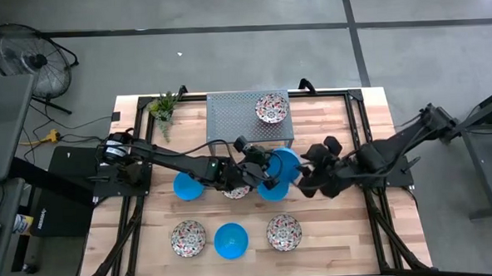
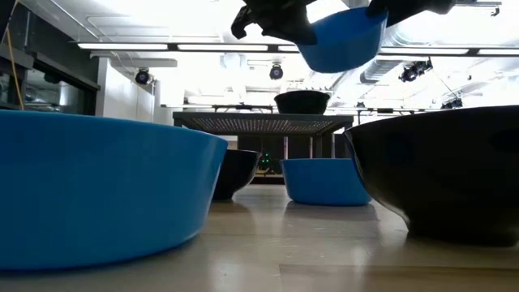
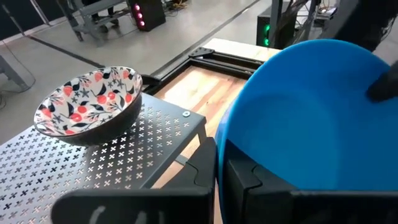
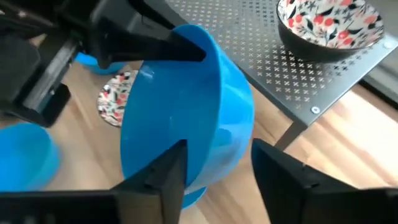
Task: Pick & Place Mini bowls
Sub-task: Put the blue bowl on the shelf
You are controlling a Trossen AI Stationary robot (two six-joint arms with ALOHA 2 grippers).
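My left gripper (image 1: 264,169) (image 3: 221,163) is shut on a plain blue mini bowl (image 1: 287,159) (image 2: 345,36) (image 4: 186,106) held in the air over the table's middle. My right gripper (image 1: 307,173) (image 4: 217,155) is open at the bowl's opposite side, one finger inside the rim and one outside. Another blue bowl (image 1: 273,190) rests on the table right under it. A floral bowl (image 1: 271,108) (image 3: 87,106) stands on a perforated metal stand (image 1: 228,114). A second floral bowl (image 1: 234,190) shows partly beneath the left arm. My left gripper pinches the blue bowl's rim (image 3: 225,134), one finger (image 3: 249,180) inside the bowl and one outside. It comes roughly level from the table's left. The bowl is lifted clear and tilted. My right gripper straddles the far rim (image 4: 214,134); whether its fingers touch, I cannot tell.
On the wooden table, a blue bowl (image 1: 187,187) lies left of centre. Along the near side stand a floral bowl (image 1: 188,238), a blue bowl (image 1: 230,240) and a floral bowl (image 1: 283,232). A small potted plant (image 1: 163,108) stands at the far left, beside the stand.
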